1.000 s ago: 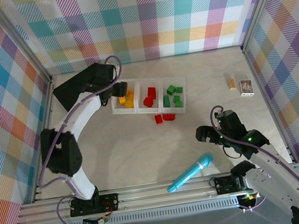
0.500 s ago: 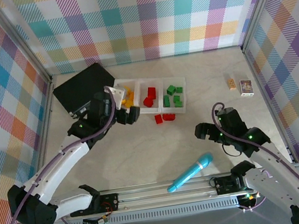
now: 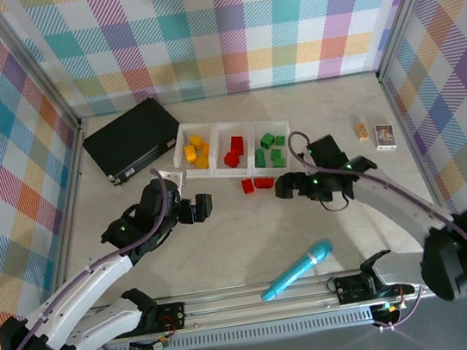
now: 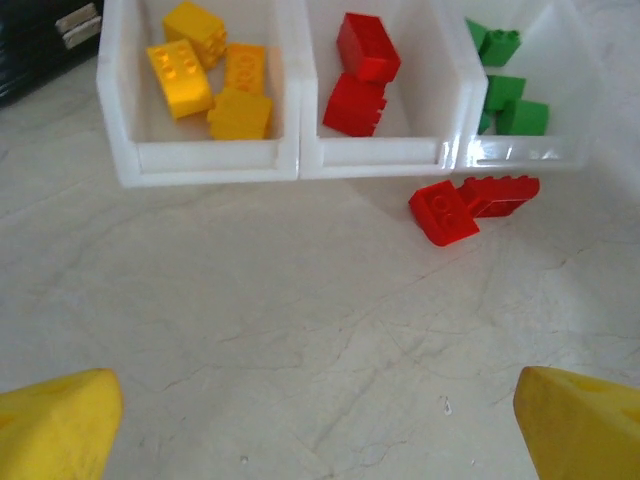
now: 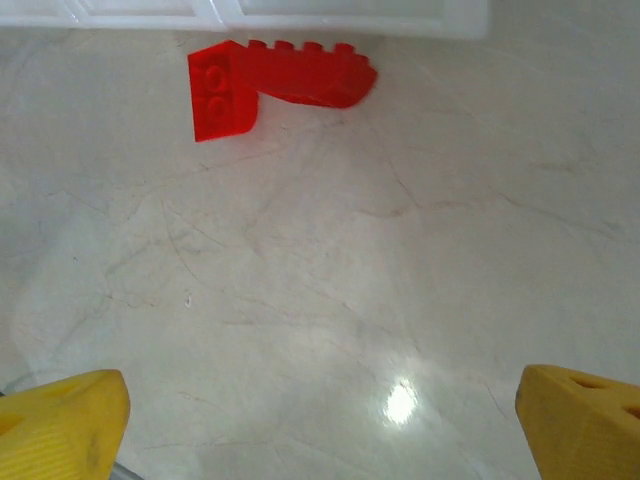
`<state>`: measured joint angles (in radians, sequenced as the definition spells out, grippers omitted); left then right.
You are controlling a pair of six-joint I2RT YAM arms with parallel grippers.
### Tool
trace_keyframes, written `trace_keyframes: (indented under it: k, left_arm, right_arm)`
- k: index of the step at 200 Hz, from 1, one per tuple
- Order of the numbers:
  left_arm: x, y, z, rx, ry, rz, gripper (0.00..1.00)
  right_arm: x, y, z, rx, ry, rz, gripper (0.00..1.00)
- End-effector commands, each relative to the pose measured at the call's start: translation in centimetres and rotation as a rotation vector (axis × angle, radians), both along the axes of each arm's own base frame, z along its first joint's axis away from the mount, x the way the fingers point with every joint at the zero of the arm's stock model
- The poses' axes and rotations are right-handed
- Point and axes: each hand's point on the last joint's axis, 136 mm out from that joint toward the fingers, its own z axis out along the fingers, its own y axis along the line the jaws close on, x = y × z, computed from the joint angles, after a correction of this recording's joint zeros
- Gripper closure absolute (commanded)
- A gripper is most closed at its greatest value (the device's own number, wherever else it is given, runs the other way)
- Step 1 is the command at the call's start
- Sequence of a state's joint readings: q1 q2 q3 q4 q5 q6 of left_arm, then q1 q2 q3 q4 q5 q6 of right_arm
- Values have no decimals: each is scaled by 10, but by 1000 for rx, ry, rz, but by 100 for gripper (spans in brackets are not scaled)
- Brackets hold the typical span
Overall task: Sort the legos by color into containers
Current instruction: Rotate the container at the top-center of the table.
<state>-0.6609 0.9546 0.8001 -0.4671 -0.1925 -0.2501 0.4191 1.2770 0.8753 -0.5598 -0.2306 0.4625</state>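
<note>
The white tray (image 3: pixel 233 174) holds yellow legos (image 3: pixel 197 152) in its left compartment, red legos (image 3: pixel 235 151) in the middle and green legos (image 3: pixel 270 150) on the right. Two loose red legos (image 3: pixel 256 184) lie touching each other on the table just in front of the tray. One is a short brick (image 5: pixel 222 90), the other a long brick (image 5: pixel 310 72). My left gripper (image 3: pixel 199 208) hovers open in front of the yellow compartment, nothing between its fingertips (image 4: pixel 55 425). My right gripper (image 3: pixel 283 187) stands open just right of the loose red legos, also empty.
A flat black case (image 3: pixel 131 137) lies left of the tray. A blue stick (image 3: pixel 297 269) rests near the front rail. Two small boxes (image 3: pixel 375 133) sit at the far right. Bare table lies between the grippers and the front rail.
My left gripper has drawn back from over the yellow compartment toward the near side. My right arm has swung forward and left, up to the loose red legos.
</note>
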Motion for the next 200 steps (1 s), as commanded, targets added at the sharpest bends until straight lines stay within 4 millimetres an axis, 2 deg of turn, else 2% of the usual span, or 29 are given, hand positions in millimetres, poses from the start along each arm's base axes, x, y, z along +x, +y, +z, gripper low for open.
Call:
trace_keyframes:
  k: [1,15,59,96,148,169,200]
  left_arm:
    - [-8,0,-2,-12,61,13,1]
    - [-12,-3,-4,-41,71,-2,1]
    - [-24,7,-6,-73,61,19,0]
    - [-33,12,-4,-96,60,23,0]
    - [-35,12,-7,-85,80,18,0]
    - [-34,10,-9,-84,89,11,0]
    - [-36,11,-10,-85,91,11,0]
  right_arm:
    - [21,22,0,39,-27,99,1]
    - [33,29,-11,35,-7,119,1]
    - [64,49,-37,26,43,171,1]
    - [92,50,-53,-36,29,156,1]
    - [136,58,-49,-64,-51,171,1]
    - [138,63,-43,-50,-82,224,1]
    - [120,66,-45,-16,-88,298,0]
